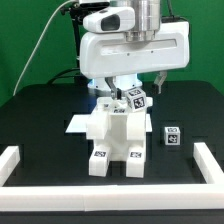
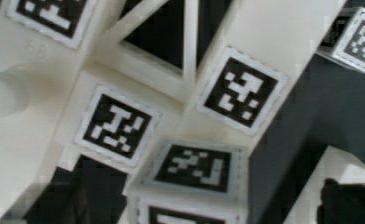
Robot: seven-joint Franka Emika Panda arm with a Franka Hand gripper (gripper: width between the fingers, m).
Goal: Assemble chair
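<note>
Hovering over the middle of the black surface (image 1: 40, 105), the fingers (image 1: 156, 80) hang down from the arm (image 1: 130, 45), just above the top of the chair (image 1: 113, 140). They stand wide apart and grip nothing.

The chair stands upright directly below the fingers. It is a blocky white stack with two legs reaching toward the camera, each with a tag at its foot. A tagged block (image 1: 135, 98) sits tilted at the chair's top, right beside the fingers.

Lower down, on the exterior view's right of the fingers, a small tagged piece (image 1: 172, 136) lies alone on the surface, well apart from the chair. A low white rail (image 1: 20, 160) borders the surface.

In the wrist view we see the chair (image 2: 37, 125) close beneath the fingers, with white faces and several tags filling the frame, slightly blurred.
</note>
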